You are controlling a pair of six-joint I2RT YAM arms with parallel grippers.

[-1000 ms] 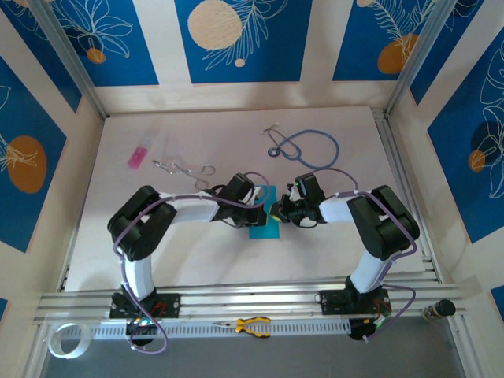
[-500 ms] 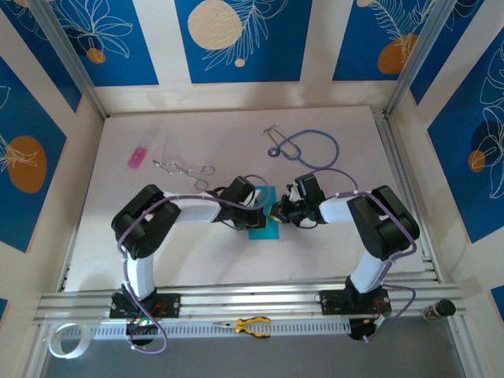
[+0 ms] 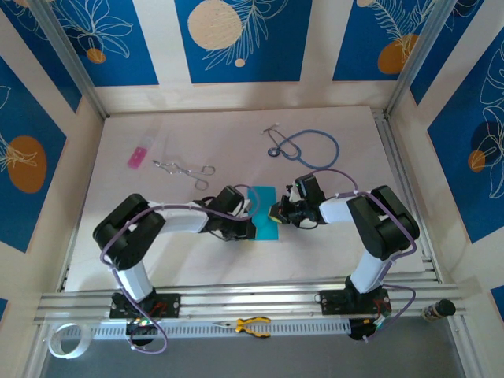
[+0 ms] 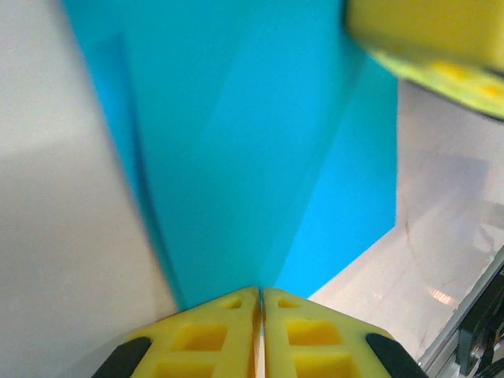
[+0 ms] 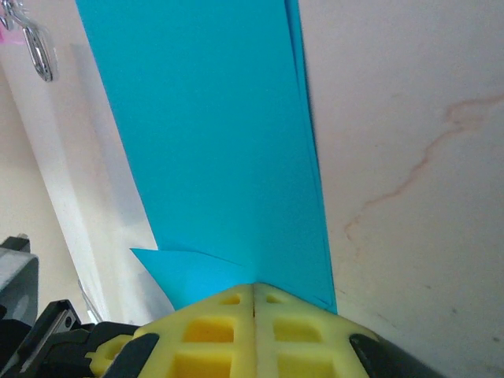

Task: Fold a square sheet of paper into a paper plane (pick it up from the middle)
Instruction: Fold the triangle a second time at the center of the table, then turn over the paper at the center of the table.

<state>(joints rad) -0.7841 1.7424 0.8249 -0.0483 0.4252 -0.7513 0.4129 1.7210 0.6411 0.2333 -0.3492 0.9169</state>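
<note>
The cyan-blue sheet of paper (image 3: 264, 213) lies folded into a narrow strip on the table between both arms. My left gripper (image 3: 250, 228) is slightly open, its yellow tips (image 4: 261, 291) resting on the paper (image 4: 252, 142) near its left edge, where a crease runs up to them. My right gripper (image 3: 274, 211) is shut, its tips (image 5: 253, 287) pressed on the layered paper (image 5: 213, 134), and a small flap sticks out to the left of them. One yellow finger (image 4: 429, 35) of the right gripper sits on the paper's far side in the left wrist view.
A blue-tubed stethoscope (image 3: 311, 148) lies behind the right arm. Metal tongs (image 3: 185, 168) and a small pink rectangle (image 3: 137, 157) lie at the back left. Yellow-handled pliers (image 3: 252, 324) and a tape roll (image 3: 63, 339) sit by the front rail.
My left gripper has slid toward the front and to the left across the paper, uncovering more of the cyan strip. The right gripper has stayed in place.
</note>
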